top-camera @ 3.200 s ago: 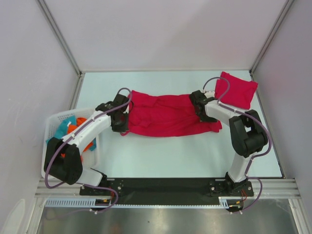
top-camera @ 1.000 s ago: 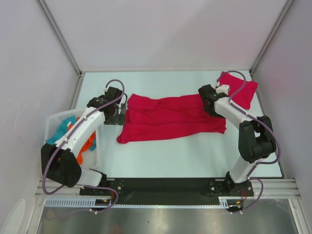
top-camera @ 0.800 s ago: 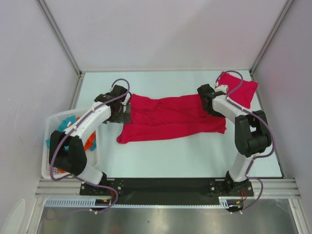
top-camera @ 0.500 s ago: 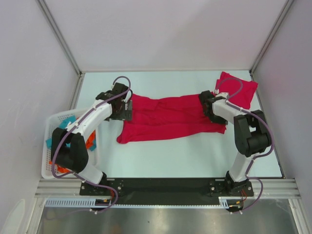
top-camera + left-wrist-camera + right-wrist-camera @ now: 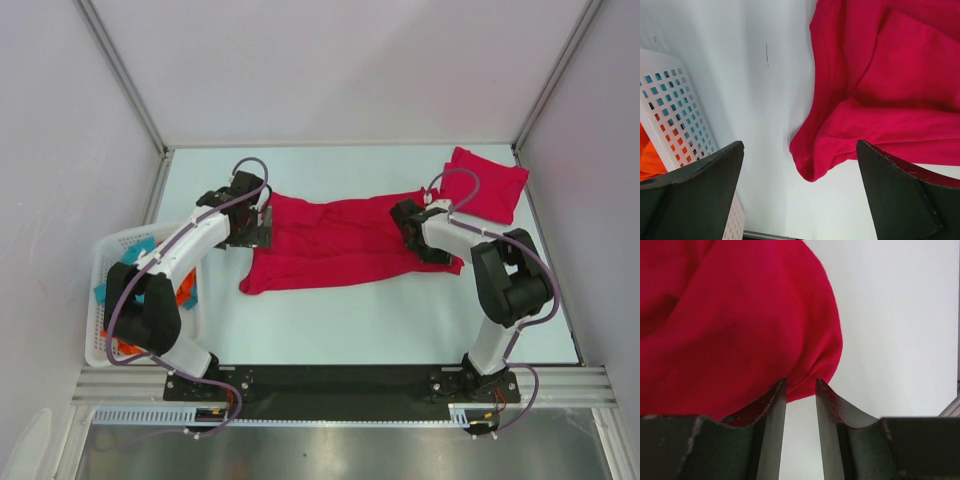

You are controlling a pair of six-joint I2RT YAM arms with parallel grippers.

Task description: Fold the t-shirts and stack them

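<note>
A crimson t-shirt (image 5: pixel 340 240) lies spread out and creased across the middle of the table. Another t-shirt (image 5: pixel 487 183) sits folded at the back right corner. My left gripper (image 5: pixel 262 225) hovers open at the spread shirt's left edge. In the left wrist view that gripper (image 5: pixel 800 146) has its jaws wide apart above a cloth corner (image 5: pixel 812 160) and holds nothing. At the shirt's right end, my right gripper (image 5: pixel 430 252) has its jaws close together. The right wrist view shows this gripper (image 5: pixel 801 382) holding nothing, its tips apart at a bunched fold of the t-shirt (image 5: pixel 730 315).
A white perforated basket (image 5: pixel 110 260) with orange and teal cloth stands at the table's left edge, beside the left arm; its wall (image 5: pixel 680 115) shows in the left wrist view. Grey walls enclose the table on three sides.
The left gripper moved toward the back of the table and rose slightly. The right gripper slid nearer along the shirt's right end, its jaws narrowing onto the fold.
</note>
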